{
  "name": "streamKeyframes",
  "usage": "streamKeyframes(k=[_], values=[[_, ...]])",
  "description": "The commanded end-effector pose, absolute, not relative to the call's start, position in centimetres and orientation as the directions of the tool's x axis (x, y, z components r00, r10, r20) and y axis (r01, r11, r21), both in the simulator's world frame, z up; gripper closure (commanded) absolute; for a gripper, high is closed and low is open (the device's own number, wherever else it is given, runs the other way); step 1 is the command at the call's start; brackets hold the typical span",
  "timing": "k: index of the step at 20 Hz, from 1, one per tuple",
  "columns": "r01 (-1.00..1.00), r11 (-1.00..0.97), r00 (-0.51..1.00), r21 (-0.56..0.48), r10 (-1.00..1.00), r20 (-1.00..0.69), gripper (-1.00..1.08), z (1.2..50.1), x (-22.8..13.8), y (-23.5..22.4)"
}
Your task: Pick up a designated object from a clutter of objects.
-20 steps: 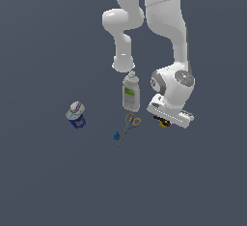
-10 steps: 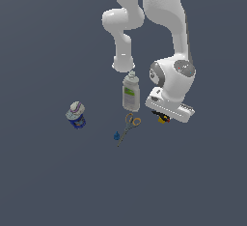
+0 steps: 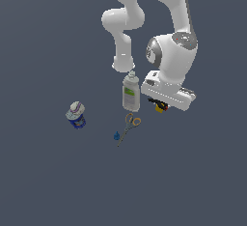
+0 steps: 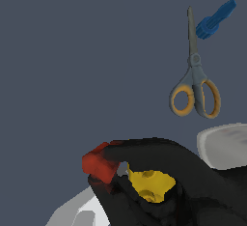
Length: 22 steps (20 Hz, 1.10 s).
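The designated object (image 3: 159, 107), black and yellow with a red spot, hangs under my gripper (image 3: 162, 103), off the ground and just to the exterior view's right of the white bottle (image 3: 130, 93). The gripper is shut on it. In the wrist view the object (image 4: 147, 184) fills the near foreground, its red spot (image 4: 100, 164) on one side. My fingers are mostly hidden behind it.
Orange-handled scissors (image 3: 129, 126) lie below the bottle, with a tiny blue item (image 3: 116, 135) by their tip. A blue-and-white can (image 3: 76, 114) stands at the exterior view's left. The wrist view shows the scissors (image 4: 195, 87), the blue item (image 4: 215, 19) and the bottle's edge (image 4: 224, 145).
My gripper has risen, carrying the black-yellow object up with it. The bottle, scissors, can and blue item have not moved.
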<state>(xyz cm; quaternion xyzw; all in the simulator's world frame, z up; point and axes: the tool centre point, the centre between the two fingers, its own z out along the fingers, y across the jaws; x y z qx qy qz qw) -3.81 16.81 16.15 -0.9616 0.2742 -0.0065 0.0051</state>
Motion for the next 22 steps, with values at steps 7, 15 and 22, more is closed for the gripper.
streamKeyframes(k=[7, 15, 22], values=[[-0.527, -0.850, 0.850, -0.011, -0.527, 0.005, 1.08, 25.1, -4.6, 13.7], [-0.528, -0.849, 0.849, -0.006, -0.528, 0.001, 1.08, 32.7, -5.0, 11.0], [-0.529, -0.849, 0.849, -0.002, -0.529, 0.000, 1.08, 37.3, -5.1, 9.5]])
